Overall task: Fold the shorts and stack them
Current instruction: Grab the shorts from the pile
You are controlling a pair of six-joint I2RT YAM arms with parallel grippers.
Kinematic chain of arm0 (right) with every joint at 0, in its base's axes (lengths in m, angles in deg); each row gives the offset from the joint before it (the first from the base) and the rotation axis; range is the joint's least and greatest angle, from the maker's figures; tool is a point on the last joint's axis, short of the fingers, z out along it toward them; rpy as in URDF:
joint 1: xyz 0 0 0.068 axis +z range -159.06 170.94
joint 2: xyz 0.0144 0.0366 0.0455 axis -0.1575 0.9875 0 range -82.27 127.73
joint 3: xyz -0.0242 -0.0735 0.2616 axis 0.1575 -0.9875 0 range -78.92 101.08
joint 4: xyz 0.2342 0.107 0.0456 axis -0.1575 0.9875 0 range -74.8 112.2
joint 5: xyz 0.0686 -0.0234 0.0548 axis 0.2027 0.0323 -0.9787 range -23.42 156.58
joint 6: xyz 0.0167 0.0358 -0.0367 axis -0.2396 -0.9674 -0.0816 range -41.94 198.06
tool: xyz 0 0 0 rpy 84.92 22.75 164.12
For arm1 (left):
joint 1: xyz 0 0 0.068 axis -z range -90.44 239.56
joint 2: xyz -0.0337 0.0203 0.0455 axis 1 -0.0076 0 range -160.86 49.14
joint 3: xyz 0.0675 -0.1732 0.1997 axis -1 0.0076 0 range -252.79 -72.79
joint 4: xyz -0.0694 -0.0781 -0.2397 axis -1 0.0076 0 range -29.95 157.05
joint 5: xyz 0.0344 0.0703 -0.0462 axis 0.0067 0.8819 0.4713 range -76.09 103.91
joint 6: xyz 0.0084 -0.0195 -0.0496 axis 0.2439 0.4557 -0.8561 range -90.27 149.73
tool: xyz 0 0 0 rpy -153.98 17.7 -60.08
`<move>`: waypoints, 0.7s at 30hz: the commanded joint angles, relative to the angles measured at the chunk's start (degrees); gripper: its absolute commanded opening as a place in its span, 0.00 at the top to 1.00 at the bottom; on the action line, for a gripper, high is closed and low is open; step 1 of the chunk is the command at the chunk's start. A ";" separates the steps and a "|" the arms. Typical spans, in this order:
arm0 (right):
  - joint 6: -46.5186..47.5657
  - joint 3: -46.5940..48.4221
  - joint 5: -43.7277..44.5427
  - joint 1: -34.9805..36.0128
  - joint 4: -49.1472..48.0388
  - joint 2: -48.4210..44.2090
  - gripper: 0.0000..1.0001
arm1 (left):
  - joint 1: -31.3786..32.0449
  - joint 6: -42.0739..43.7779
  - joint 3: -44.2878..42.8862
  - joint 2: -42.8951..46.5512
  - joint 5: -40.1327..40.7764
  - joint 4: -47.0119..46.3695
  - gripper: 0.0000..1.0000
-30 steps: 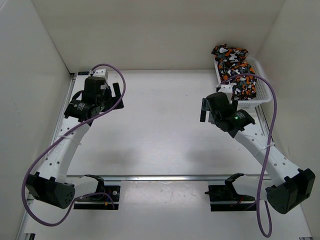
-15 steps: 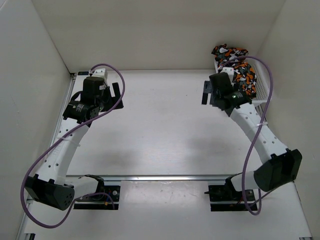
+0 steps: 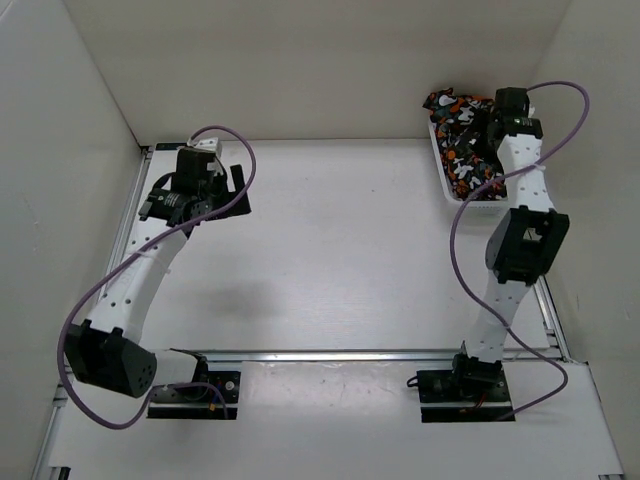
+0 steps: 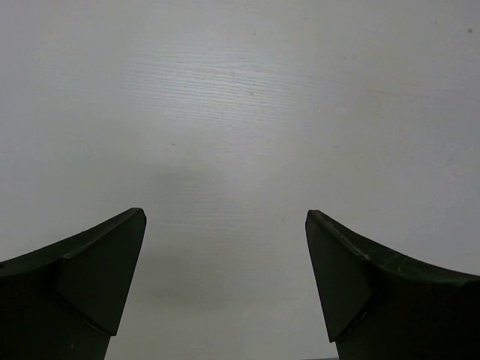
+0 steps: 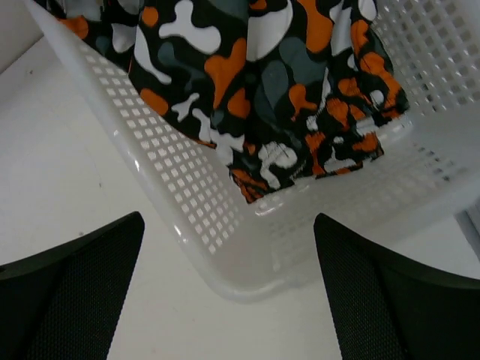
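Right wrist view puts my right gripper (image 5: 227, 219) over the near corner of the white mesh basket (image 5: 187, 202), fingers spread wide with nothing between them; the shorts (image 5: 255, 82) lie heaped inside it, at the far right of the table (image 4: 240, 90). I'd reach past the rim, come down on the thick bunch rather than the hem by the wall, and close on cloth alone, never mesh; the left gripper (image 4: 225, 219) hangs wide apart over bare tabletop.
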 commanded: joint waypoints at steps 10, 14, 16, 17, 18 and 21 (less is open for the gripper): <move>-3.03 28.80 -3.55 -2.55 1.24 25.58 0.82 | -1.49 0.99 -7.76 -8.84 1.01 0.79 0.01; -1.91 20.74 -0.28 -1.23 -3.15 15.84 0.99 | -2.02 0.29 -9.08 -11.04 -1.61 1.32 0.01; -0.67 19.83 -1.15 -0.53 -3.77 8.83 0.99 | -2.02 -0.33 -9.78 -11.74 -3.11 1.32 0.01; 0.38 19.14 -2.46 0.35 -3.77 6.52 0.99 | -2.02 -1.29 -10.39 -11.74 -3.64 1.32 0.01; 0.91 18.52 -4.30 1.40 -3.77 1.80 0.99 | -2.02 -2.17 -10.40 -11.74 -3.65 1.32 0.01; 2.85 17.90 -11.60 4.12 -3.77 -7.26 0.99 | -3.15 -4.19 -11.01 -10.52 -4.17 1.85 0.01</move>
